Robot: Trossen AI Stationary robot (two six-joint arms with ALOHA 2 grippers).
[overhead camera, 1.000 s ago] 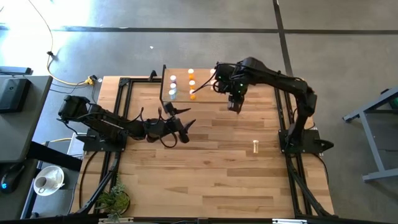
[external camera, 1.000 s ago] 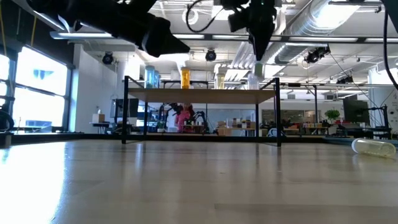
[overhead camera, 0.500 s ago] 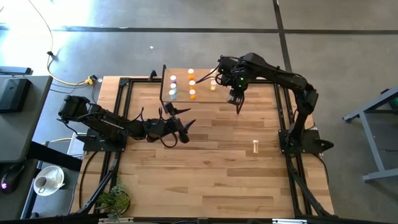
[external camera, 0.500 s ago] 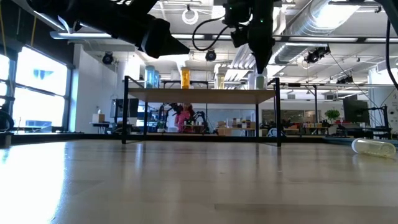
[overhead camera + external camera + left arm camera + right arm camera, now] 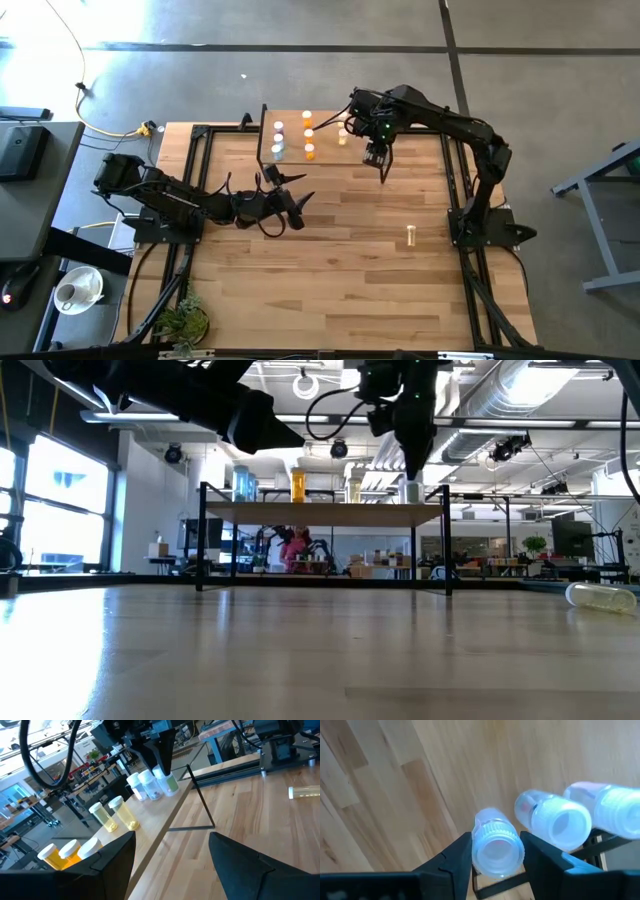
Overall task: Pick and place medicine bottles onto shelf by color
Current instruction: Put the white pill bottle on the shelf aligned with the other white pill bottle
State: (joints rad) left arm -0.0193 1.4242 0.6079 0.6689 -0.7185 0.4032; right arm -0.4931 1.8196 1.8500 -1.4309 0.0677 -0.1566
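Note:
The shelf [image 5: 290, 118] stands at the table's far edge and carries medicine bottles upright in rows: pale ones [image 5: 278, 140] at its left end, then orange [image 5: 308, 135] and yellow [image 5: 117, 815]. At its right end my right gripper [image 5: 411, 472] points straight down, opening around a pale bottle [image 5: 497, 851]. Two more pale bottles [image 5: 555, 822] stand beside that one. My left gripper [image 5: 172, 855] hovers open over the table left of centre, facing the shelf, with nothing between its fingers. My right gripper is letting go of the pale bottle's ribbed cap [image 5: 496, 837] between its two fingers [image 5: 455, 857], one on each side. The fingers come from above, pointing down. The bottle stands upright below them [image 5: 412, 491] with its base on the shelf top, near the shelf's edge.
One clear bottle [image 5: 411, 235] lies on its side on the table near the right arm's base. The shelf's thin black legs [image 5: 447, 540] stand at its corners. A small plant [image 5: 185, 322] sits at the table's near left corner.
My right gripper has moved toward the table's far edge and sunk toward the shelf's right end, with the pale bottle below its fingers.

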